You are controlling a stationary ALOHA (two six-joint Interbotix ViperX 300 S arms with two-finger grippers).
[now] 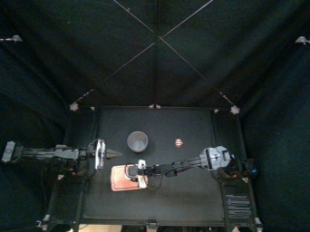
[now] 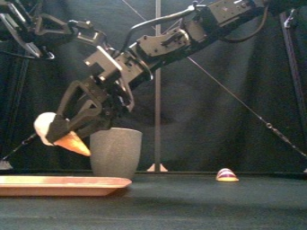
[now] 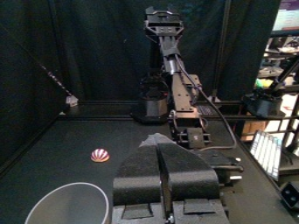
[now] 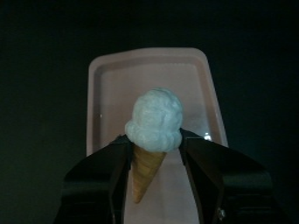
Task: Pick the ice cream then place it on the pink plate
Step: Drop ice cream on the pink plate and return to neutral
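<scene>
The ice cream, a white scoop on an orange cone, hangs tilted in the air above the pink plate. My right gripper is shut on it, with the arm reaching in from the right. In the right wrist view the ice cream stands between the jaws with the pink plate right below it. From the top, the right gripper is over the pink plate at the front left. My left gripper rests shut and holds nothing, at the table's left.
A tall grey speckled cup stands just right of the plate and behind it. A small red and white toy lies further right.
</scene>
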